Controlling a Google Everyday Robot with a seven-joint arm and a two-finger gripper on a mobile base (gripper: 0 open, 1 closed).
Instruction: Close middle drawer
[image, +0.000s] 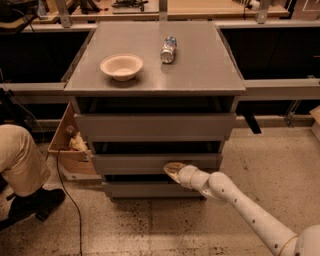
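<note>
The grey cabinet has three drawers. The middle drawer (150, 163) has a plain flat front and stands a little way out, with a dark gap above it. My gripper (171, 169) is at the end of the white arm (240, 202) that reaches in from the lower right. Its tip rests against the middle drawer's front, right of centre. The top drawer (155, 127) sits above it and the lowest drawer (145, 189) below it.
A beige bowl (121, 66) and a lying drink can (169, 49) are on the cabinet top (200, 70). A person's bent leg and dark shoe (22, 175) are at the left. A cardboard box (70, 145) and a black cable (67, 195) lie left of the cabinet.
</note>
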